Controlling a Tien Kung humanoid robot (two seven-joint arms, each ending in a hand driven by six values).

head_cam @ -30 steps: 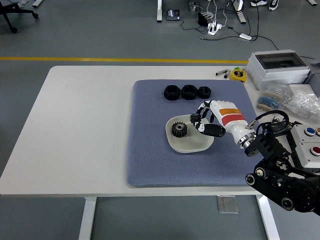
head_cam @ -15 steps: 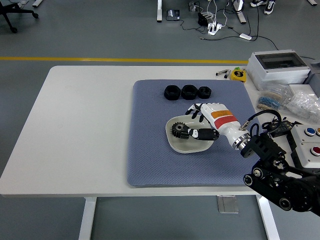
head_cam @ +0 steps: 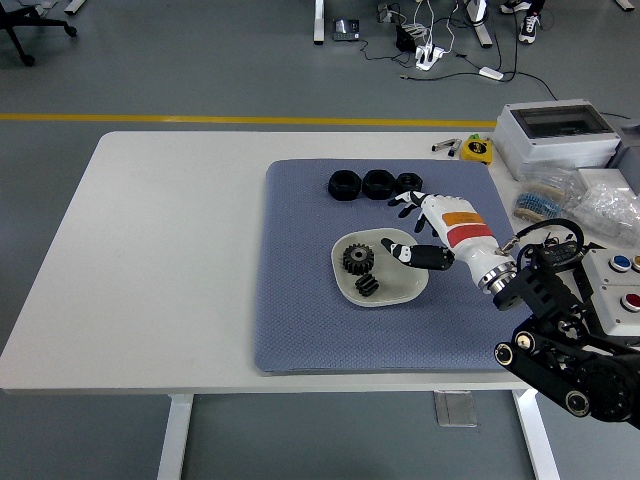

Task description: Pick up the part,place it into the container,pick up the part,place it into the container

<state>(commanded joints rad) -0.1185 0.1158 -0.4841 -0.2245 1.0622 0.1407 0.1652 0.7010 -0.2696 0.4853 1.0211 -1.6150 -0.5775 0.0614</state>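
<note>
We see the right hand (head_cam: 425, 232) hovering over the right side of the pale container (head_cam: 405, 290), its fingers (head_cam: 405, 200) spread and holding nothing. The container sits on a blue-grey mat (head_cam: 300, 300) that covers the right half of the white bench (head_cam: 160, 250). Inside the container lie two dark parts: a toothed gear (head_cam: 357, 259) toward its left side and a smaller black part (head_cam: 367, 285) just beside it, nearer the bench's front edge. Three more black parts (head_cam: 376, 184) stand in a row on the mat toward the far edge of the bench, well apart from the container. At the bench's far right corner we see a grey box (head_cam: 556, 135) and a yellow tape measure (head_cam: 477, 149).
</note>
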